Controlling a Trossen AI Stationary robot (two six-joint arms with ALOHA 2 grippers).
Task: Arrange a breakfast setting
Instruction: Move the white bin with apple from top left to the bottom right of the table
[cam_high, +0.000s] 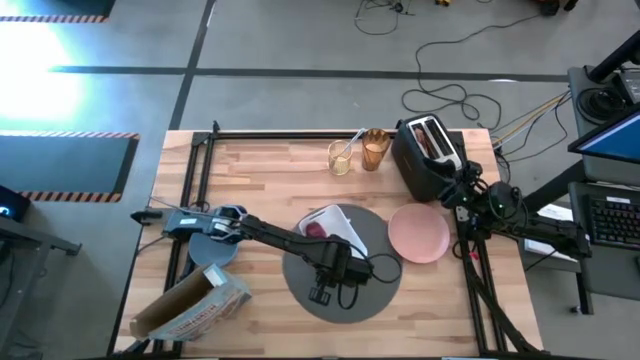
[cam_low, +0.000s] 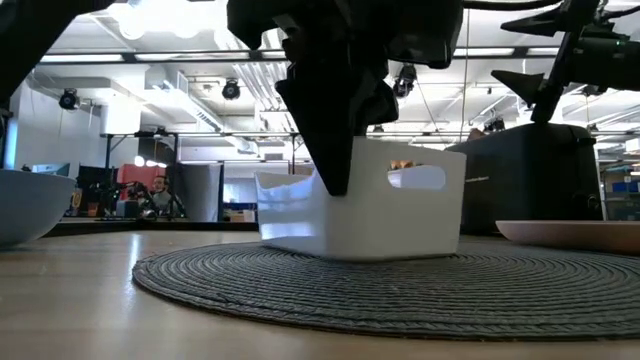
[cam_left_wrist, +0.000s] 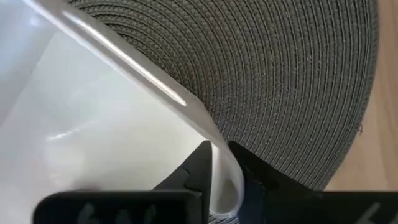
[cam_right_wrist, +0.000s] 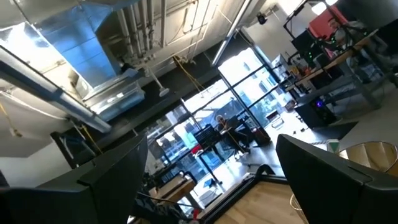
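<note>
Left gripper (cam_left_wrist: 221, 180) pinches the rim of the white rectangular plastic tray (cam_high: 338, 226), which rests on the large round dark-grey woven mat (cam_high: 375, 290) at table centre. Right gripper (cam_right_wrist: 211, 180), fingers spread wide, waits raised beside the black toaster (cam_high: 428, 152).

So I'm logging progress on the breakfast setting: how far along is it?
Early. Done: the dark-grey mat lies flat on the table. In hand: the left gripper pinches the rim of the white tray, which sits on the mat. Left: the pink plate lies beside the mat, the blue bowl waits at the left, and the amber tumbler stands at the back. The right gripper is open, pointing sideways.
</note>
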